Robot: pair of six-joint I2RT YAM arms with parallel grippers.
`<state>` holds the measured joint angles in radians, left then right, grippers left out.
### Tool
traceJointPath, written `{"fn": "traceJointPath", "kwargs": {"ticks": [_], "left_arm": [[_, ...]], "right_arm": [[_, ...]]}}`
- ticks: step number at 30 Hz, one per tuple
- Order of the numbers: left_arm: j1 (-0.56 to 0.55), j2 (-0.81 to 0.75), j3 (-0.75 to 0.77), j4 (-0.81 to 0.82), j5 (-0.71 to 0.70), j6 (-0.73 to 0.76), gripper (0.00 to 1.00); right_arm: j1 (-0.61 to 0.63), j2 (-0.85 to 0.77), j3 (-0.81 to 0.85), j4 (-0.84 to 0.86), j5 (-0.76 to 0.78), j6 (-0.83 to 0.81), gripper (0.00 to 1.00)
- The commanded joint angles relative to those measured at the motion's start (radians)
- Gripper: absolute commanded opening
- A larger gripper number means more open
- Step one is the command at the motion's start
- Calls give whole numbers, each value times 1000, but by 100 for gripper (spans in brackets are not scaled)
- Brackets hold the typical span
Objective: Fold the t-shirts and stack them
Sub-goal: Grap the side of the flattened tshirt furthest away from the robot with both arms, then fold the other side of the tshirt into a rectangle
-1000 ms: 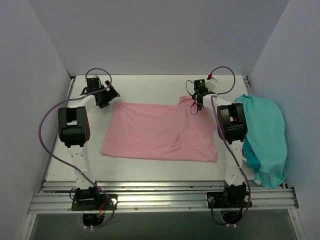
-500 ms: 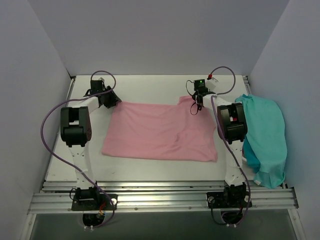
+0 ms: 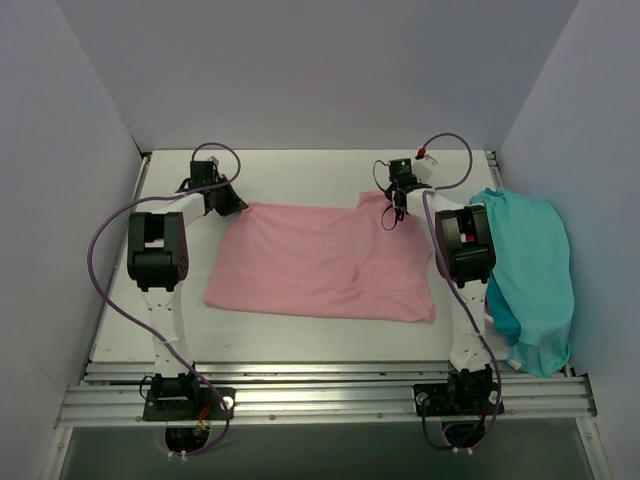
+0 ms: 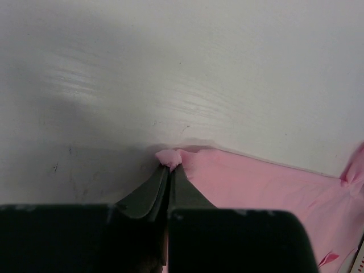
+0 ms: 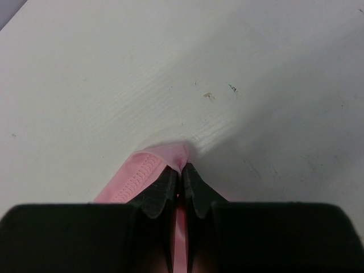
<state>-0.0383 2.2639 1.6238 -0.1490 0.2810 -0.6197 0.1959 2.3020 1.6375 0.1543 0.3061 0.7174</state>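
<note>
A light pink t-shirt (image 3: 320,262) lies spread flat in the middle of the white table. My left gripper (image 3: 238,205) sits at its far left corner, shut on a pinch of pink cloth (image 4: 169,158) that bunches at the fingertips. At the far right corner my right gripper (image 3: 392,205) is shut on the stitched pink hem (image 5: 149,166). A teal t-shirt (image 3: 530,275) lies crumpled at the table's right edge, beside the right arm.
White walls close in the table on the left, back and right. Bare table (image 3: 300,175) runs behind the pink shirt. An aluminium rail (image 3: 320,390) with both arm bases lines the near edge.
My left gripper slid right to the pink shirt's far left corner and shut on the cloth. The right gripper stayed shut on its corner.
</note>
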Motion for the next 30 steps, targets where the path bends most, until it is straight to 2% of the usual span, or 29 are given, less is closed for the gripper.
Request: {"fn": "traceJointPath", "kwargs": {"ticks": [1, 15, 30], "left_arm": [[2, -24, 42, -29, -11, 20, 2], [-9, -196, 19, -100, -91, 121, 2], [-14, -409, -191, -90, -111, 144, 2]], "right_arm": [[-7, -30, -31, -44, 13, -1, 0], [0, -242, -143, -64, 30, -9, 0], [71, -438, -277, -111, 85, -10, 0]]}}
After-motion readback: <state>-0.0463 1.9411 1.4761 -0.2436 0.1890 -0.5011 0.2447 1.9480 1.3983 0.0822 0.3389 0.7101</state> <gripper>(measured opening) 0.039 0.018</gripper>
